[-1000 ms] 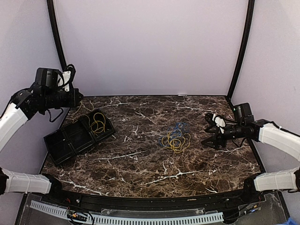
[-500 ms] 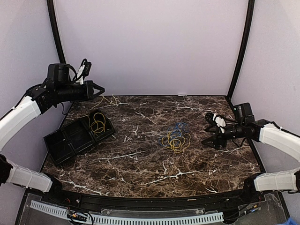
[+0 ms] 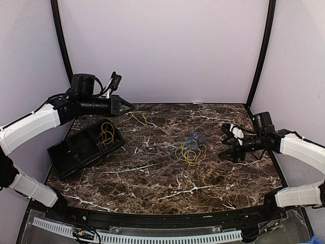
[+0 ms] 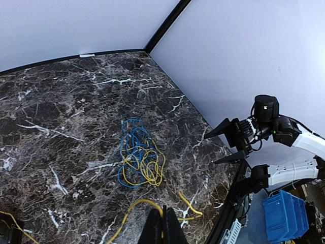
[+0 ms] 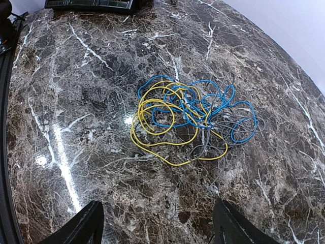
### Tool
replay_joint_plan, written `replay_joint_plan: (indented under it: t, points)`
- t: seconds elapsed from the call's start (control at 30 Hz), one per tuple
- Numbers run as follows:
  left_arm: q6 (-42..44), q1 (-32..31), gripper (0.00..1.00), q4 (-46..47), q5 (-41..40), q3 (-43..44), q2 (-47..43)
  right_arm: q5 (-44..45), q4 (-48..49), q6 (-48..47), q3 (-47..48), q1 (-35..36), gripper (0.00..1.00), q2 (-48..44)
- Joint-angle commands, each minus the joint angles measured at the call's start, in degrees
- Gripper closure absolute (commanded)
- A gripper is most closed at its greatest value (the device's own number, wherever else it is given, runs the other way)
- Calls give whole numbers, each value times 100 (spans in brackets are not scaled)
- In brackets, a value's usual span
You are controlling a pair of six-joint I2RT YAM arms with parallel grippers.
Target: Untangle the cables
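Several thin cables [image 3: 191, 149], yellow, blue & some grey, lie in one loose knot of overlapping loops approx mid tabletop [image 3: 152, 178]. Black tray [image 3: 76, 150] w/ compartments sits at the left edge, and the compartment nearest the knot has a yellow coil [image 3: 105, 133]. The left hand [image 3: 127, 107] is up over the far-left corner, fingers pinched tight on a yellow strand [image 3: 138, 118] that droops below it. The right hand [image 3: 223, 141] is near the right edge w/ jaws spread wide, holding nothing. It points at the knot but is well apart from it.
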Motion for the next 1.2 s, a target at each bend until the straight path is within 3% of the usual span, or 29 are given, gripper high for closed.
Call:
replay_joint_plan:
  t: [0.0,0.3,0.77,0.97,1.17]
  points:
    - [334,135,100,-398,-908,-127,-416,21,19,-41,103,-20,25,-60]
    - [664,504,100,-1446,-2336,-386,-1139,-9,-12,-77,146,-16,25,49]
    - [1283,581,100,-1103,-4601,-970,-369,13,-26,-65,111,-19,25,-126]
    - [1363,596,100,-482,-4738,-1140,-67,-1,-34,-85,127,-21,25,-83]
    - [1492,605,100,-345,-4938,-704,858,8,-42,-86,114,-17,25,-137]
